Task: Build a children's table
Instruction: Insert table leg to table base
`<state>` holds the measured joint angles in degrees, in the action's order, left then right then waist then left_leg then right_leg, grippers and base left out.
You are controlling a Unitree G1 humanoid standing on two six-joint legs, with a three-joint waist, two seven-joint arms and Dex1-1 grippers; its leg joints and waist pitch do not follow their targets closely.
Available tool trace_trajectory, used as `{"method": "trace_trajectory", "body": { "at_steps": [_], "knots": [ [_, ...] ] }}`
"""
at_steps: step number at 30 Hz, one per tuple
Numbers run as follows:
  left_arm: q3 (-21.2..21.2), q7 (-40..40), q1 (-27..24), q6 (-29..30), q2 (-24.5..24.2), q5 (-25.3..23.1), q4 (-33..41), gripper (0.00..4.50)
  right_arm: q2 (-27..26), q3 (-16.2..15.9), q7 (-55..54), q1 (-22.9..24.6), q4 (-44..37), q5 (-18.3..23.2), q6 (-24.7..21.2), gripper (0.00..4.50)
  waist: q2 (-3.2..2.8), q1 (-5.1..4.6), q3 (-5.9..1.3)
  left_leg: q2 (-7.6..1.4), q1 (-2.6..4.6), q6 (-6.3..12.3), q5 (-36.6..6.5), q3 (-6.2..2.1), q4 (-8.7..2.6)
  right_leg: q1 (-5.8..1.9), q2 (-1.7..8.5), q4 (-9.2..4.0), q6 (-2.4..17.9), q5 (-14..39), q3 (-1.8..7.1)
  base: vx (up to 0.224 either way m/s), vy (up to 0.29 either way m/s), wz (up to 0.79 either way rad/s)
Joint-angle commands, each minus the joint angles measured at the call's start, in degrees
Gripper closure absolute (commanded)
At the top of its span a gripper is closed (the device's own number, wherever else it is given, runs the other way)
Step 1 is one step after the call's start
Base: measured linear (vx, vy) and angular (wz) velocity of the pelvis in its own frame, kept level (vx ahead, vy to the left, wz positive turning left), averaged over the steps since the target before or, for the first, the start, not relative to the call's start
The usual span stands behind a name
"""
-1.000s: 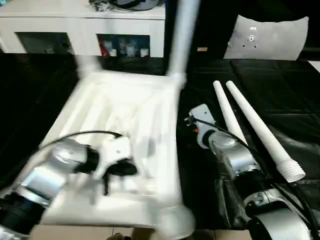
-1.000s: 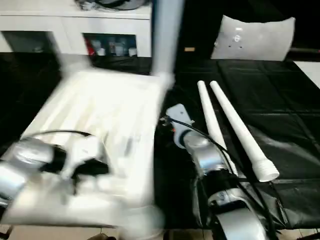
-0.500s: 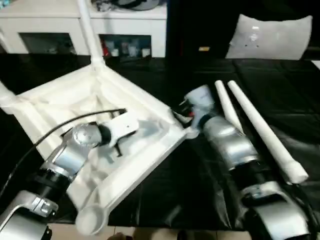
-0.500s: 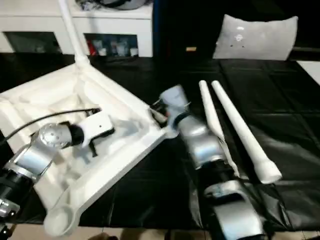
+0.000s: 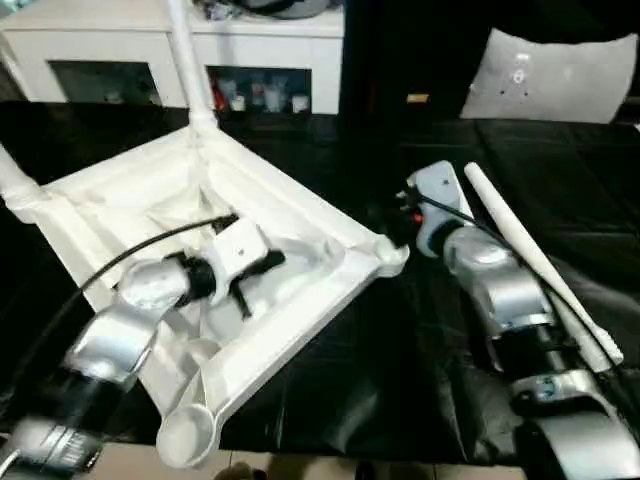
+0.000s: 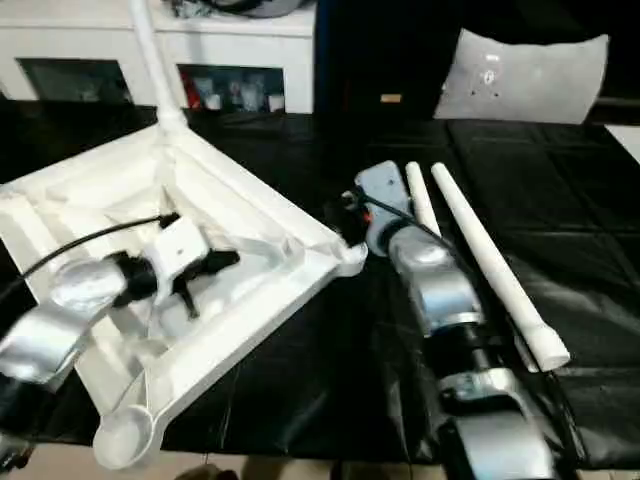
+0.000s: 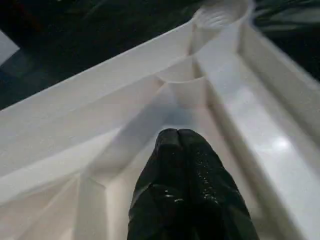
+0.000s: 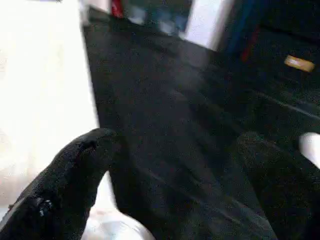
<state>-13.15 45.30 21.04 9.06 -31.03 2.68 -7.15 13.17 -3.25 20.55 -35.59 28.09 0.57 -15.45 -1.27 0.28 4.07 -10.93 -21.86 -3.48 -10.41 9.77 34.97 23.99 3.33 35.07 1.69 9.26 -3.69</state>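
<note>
The children's table top (image 5: 300,215) lies upside down, turned corner-on like a diamond, on the black-covered surface. Two white legs stand in its sockets, one at the far corner (image 5: 190,60) and one at the left corner (image 5: 15,180). The right corner socket (image 5: 390,255) and the near socket (image 5: 187,437) hold nothing. My left gripper (image 5: 270,262) is shut, its fingertips (image 7: 175,137) moving above the ribs. Just beyond the right corner socket hovers my right gripper (image 5: 395,225), open, with nothing between its fingers (image 8: 75,165). Two loose legs (image 6: 490,265) lie side by side at the right.
A white cabinet (image 5: 130,50) with shelves stands along the back. A white panel (image 5: 560,65) leans at the back right. The black sheet (image 5: 400,380) covers the surface up to its near edge by the near socket.
The table top has turned from square-on to corner-on, its standing legs swinging to the left. My right gripper has risen beside the right corner socket. The left gripper stays shut above the ribs.
</note>
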Motion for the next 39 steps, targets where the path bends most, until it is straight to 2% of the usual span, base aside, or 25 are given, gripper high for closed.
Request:
{"method": "trace_trajectory", "body": {
  "at_steps": [1, 2, 4, 5, 6, 7, 8, 9, 10, 11, 12, 13, 16, 17, 18, 19, 20, 21, 24, 25, 27, 28, 35, 38, 39],
  "knots": [
    [2.1, 1.0, -0.5, 2.3, -0.7, 1.6, 4.1, 4.49, 0.3, 0.0, 0.7, -0.2, -1.2, -0.4, -1.2, 0.00, -0.06, 0.05, -4.34, -1.64, 1.05, -0.36, -14.0, -0.31, -3.89, -3.04, 3.78, -4.43, 10.3, 18.8, 2.81, 0.000, 0.000, 0.00],
    [4.3, -1.8, -1.4, 4.8, 0.9, 2.8, 7.6, 4.49, 1.0, -0.3, -1.7, 0.5, -5.7, -1.9, -8.1, 0.00, 0.12, 0.18, -4.28, -1.60, 1.02, -0.23, -13.5, -0.32, -3.94, -3.11, 3.67, -4.37, 10.0, 18.9, 2.74, 0.000, 0.000, 0.00],
    [5.4, -3.4, -1.6, 7.3, 2.2, 4.1, 9.0, 4.49, 1.3, -0.4, -3.3, 1.0, -8.5, -2.8, -12.8, 0.00, 0.16, 0.13, -4.27, -1.58, 0.95, -0.22, -11.9, -0.29, -3.95, -3.24, 3.42, -4.17, 9.9, 17.5, 2.76, 0.000, 0.000, 0.00],
    [5.9, -4.0, -1.7, 8.9, 3.1, 5.4, 9.8, 4.17, 1.8, -0.6, -2.8, 1.3, -10.5, -2.6, -16.5, 0.00, 0.12, 0.28, -4.37, -1.54, 1.13, -0.17, -12.0, -0.22, -3.86, -3.07, 3.45, -4.29, 9.6, 17.7, 2.77, 0.000, 0.000, 0.00],
    [5.9, -4.0, -1.7, 8.9, 3.1, 5.4, 9.8, 4.17, 1.8, -0.6, -2.8, 1.3, -10.5, -2.6, -16.5, 0.00, 0.12, 0.28, -4.37, -1.54, 1.13, -0.17, -12.0, -0.22, -3.86, -3.07, 3.45, -4.29, 9.6, 17.7, 2.77, 0.000, 0.000, 0.00],
    [6.0, -4.2, -2.0, 10.0, 3.6, 6.4, 11.0, 4.17, 2.1, -0.4, -2.4, 1.8, -12.6, -2.1, -19.6, 0.00, -0.15, 0.32, -4.29, -1.41, 1.05, -0.28, -12.2, -0.30, -3.91, -3.20, 3.38, -4.27, 9.1, 18.2, 2.76, 0.000, 0.000, 0.00],
    [5.5, -4.7, -3.1, 12.3, 4.4, 7.8, 14.1, 4.07, 3.3, 0.0, -3.4, 3.1, -17.8, -2.9, -28.0, 0.00, -0.27, 0.38, -4.39, -1.47, 1.10, -0.29, -12.2, -0.34, -3.90, -3.15, 3.42, -4.37, 8.9, 18.1, 2.77, 0.000, 0.000, 0.00],
    [4.7, -4.6, -4.5, 14.1, 4.6, 8.5, 17.0, 3.98, 4.1, 1.0, -4.7, 4.1, -21.7, -3.7, -33.6, 0.00, -0.45, 0.41, -4.37, -1.63, 1.09, -0.69, -11.2, -0.42, -4.03, -3.31, 3.15, -4.21, 9.0, 15.7, 2.84, 0.000, 0.000, 0.00],
    [4.2, -4.5, -5.1, 14.7, 4.6, 8.6, 18.3, 3.85, 4.4, 2.0, -5.0, 4.7, -23.6, -3.5, -36.1, 0.00, -0.32, 0.49, -4.46, -1.60, 1.10, -0.74, -10.9, -0.39, -4.00, -3.39, 3.13, -4.11, 9.1, 15.0, 2.85, 0.000, 0.000, 0.00],
    [3.6, -4.5, -5.8, 15.3, 4.7, 8.7, 19.8, 3.72, 4.7, 3.5, -5.3, 5.4, -26.5, -2.9, -39.8, 0.00, -0.57, 0.47, -4.53, -1.44, 0.94, -0.73, -10.9, -0.36, -3.93, -3.44, 3.15, -4.13, 9.0, 14.6, 2.87, 0.000, 0.000, 0.00],
    [3.6, -4.5, -5.8, 15.3, 4.7, 8.7, 19.8, 3.72, 4.7, 3.5, -5.3, 5.4, -26.5, -2.9, -39.8, 0.00, -0.42, 0.49, -4.59, -1.43, 0.98, -0.74, -10.6, -0.36, -3.89, -3.49, 3.10, -4.15, 8.9, 14.3, 2.86, 0.000, 0.000, 0.00],
    [3.0, -4.6, -6.7, 17.1, 5.2, 8.7, 22.0, 3.65, 5.2, 5.2, -5.2, 6.8, -31.0, -2.2, -45.4, 0.00, -0.60, 0.40, -4.42, -1.29, 1.00, -0.78, -11.3, -0.32, -3.92, -3.34, 3.03, -4.30, 8.7, 15.4, 2.84, 0.000, 0.000, 0.00],
    [2.6, -5.2, -7.0, 18.9, 6.0, 8.6, 23.4, 3.46, 6.0, 6.1, -4.6, 8.5, -35.4, -1.8, -50.8, 0.00, -0.47, 0.31, -4.19, -1.20, 1.05, -1.10, -12.6, -0.36, -3.94, -3.28, 2.95, -4.87, 7.1, 19.1, 2.75, 0.000, 0.000, 0.00],
    [2.3, -5.9, -6.9, 20.1, 6.6, 8.7, 23.9, 3.29, 6.5, 6.3, -4.1, 9.9, -38.3, -1.6, -54.4, 0.00, -0.78, 0.22, -4.05, -1.14, 1.15, -1.33, -13.7, -0.42, -3.98, -3.16, 2.98, -5.08, 6.4, 21.1, 2.69, 0.000, 0.000, 0.00],
    [1.8, -6.4, -6.7, 20.7, 7.2, 8.6, 23.8, 3.29, 6.0, 7.2, -3.7, 11.1, -39.6, -0.6, -56.8, 0.00, -0.60, 0.12, -3.93, -1.08, 1.20, -1.38, -14.4, -0.41, -4.02, -3.21, 2.87, -5.33, 5.9, 22.3, 2.62, 0.000, 0.000, 0.00],
    [1.4, -6.9, -6.5, 21.4, 7.7, 8.4, 23.5, 3.24, 5.7, 7.8, -3.4, 11.9, -40.1, 0.1, -58.2, 0.00, -1.06, 0.02, -3.72, -0.96, 1.63, -1.41, -16.7, -0.53, -4.04, -2.90, 2.91, -5.79, 4.8, 26.2, 2.47, 0.000, 0.000, 0.00],
    [1.0, -7.0, -6.4, 22.0, 7.6, 8.5, 23.7, 3.08, 5.4, 8.1, -3.4, 12.2, -40.3, 0.4, -59.4, 0.00, -0.72, -0.26, -3.58, -0.74, 2.01, -1.39, -18.9, -0.60, -3.87, -2.56, 2.92, -6.49, 3.4, 30.6, 2.18, 0.000, 0.000, 0.00],
    [0.3, -7.0, -6.3, 23.0, 7.5, 8.5, 24.1, 2.94, 5.0, 8.6, -3.5, 12.6, -40.7, 0.8, -61.5, 0.00, -0.63, -0.49, -3.66, -0.51, 1.98, -1.53, -19.1, -0.80, -3.78, -2.64, 2.93, -6.71, 2.3, 32.9, 1.99, 0.000, 0.000, 0.00],
    [-1.0, -7.4, -6.3, 23.8, 7.2, 7.7, 24.7, 2.76, 4.4, 9.7, -2.9, 12.7, -39.4, 2.1, -64.4, 0.00, -0.82, -1.06, -3.74, -0.38, 1.89, -1.37, -19.0, -0.99, -3.62, -2.42, 2.89, -7.14, 0.8, 34.6, 1.72, 0.000, 0.000, 0.00],
    [-1.6, -7.3, -6.3, 24.4, 7.0, 7.2, 25.2, 2.60, 4.4, 10.0, -2.6, 12.8, -39.0, 2.6, -65.7, 0.28, -0.54, -1.23, -3.68, -0.33, 1.90, -1.27, -19.2, -0.93, -3.52, -2.28, 2.82, -7.30, 0.5, 35.2, 1.68, 0.000, 0.000, 0.00],
    [-2.4, -6.8, -6.5, 25.1, 6.5, 6.9, 26.0, 2.51, 4.9, 9.8, -2.5, 13.2, -38.4, 2.6, -66.7, 0.35, -0.74, -1.54, -3.71, -0.27, 1.92, -1.27, -19.4, -1.11, -3.43, -2.24, 2.85, -7.40, 0.0, 36.3, 1.45, 0.000, 0.000, 0.00],
    [-2.9, -6.3, -6.7, 25.9, 6.4, 7.1, 26.8, 2.45, 5.3, 9.8, -2.5, 13.6, -38.3, 2.5, -67.4, 0.40, -0.50, -1.76, -3.66, -0.24, 1.80, -1.20, -19.6, -1.12, -3.38, -2.24, 2.87, -7.56, -0.3, 36.9, 1.30, 0.000, 0.000, 0.00],
    [-4.0, -5.6, -6.9, 27.7, 5.6, 8.2, 29.0, 2.43, 6.2, 10.7, -1.7, 14.3, -36.6, 3.9, -69.1, 1.09, -0.76, -1.70, -3.81, -0.27, 1.95, -0.83, -19.3, -1.16, -3.30, -2.12, 2.88, -7.68, -0.3, 36.0, 1.10, 0.000, 0.000, 0.00],
    [-4.0, -5.4, -6.5, 28.4, 5.6, 8.7, 29.2, 2.43, 6.8, 10.8, -1.4, 13.7, -36.4, 4.6, -70.2, 1.43, -0.79, -1.62, -3.85, -0.52, 1.90, -0.78, -18.7, -1.13, -3.56, -2.39, 2.90, -7.35, 1.0, 33.2, 1.27, 0.000, 0.000, 0.00],
    [-4.1, -5.2, -6.4, 29.0, 5.6, 8.9, 29.4, 2.43, 7.1, 10.9, -1.0, 13.3, -36.5, 5.0, -70.9, 1.43, -0.19, -1.74, -3.90, -0.52, 1.83, -0.67, -18.3, -1.01, -3.51, -2.44, 2.84, -7.37, 1.1, 32.9, 1.33, 0.000, 0.000, 0.00]
  ]
}}
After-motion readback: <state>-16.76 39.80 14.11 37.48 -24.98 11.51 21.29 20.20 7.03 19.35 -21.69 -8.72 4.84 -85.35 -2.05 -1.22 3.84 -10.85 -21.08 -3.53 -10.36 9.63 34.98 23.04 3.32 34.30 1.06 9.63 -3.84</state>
